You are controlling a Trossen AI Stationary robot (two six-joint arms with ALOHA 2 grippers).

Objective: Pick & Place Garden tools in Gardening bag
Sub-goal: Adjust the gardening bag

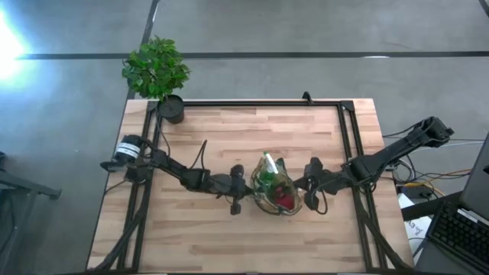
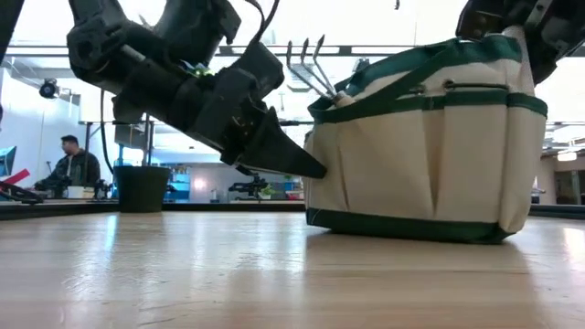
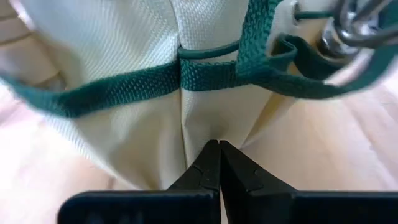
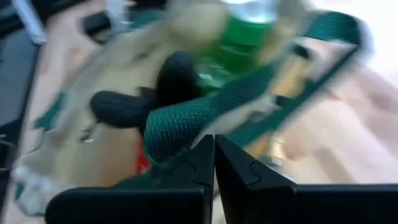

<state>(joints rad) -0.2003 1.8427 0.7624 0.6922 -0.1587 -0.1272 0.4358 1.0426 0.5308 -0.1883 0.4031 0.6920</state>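
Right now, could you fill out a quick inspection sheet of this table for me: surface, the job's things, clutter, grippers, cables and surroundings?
Surface: wooden table, bare around the middle.
Job's things: gardening bag stands mid-table, cream with green trim; a rake pokes above its rim, and a green spray bottle and something red lie inside.
Clutter: potted plant at the far left corner; no loose tools seen.
Grippers: left gripper shut, tips against the bag's side; right gripper shut, at the bag's green strap.
Cables: wires run along both arms.
Surroundings: a person sits in the room behind; a keyboard lies beside the table.
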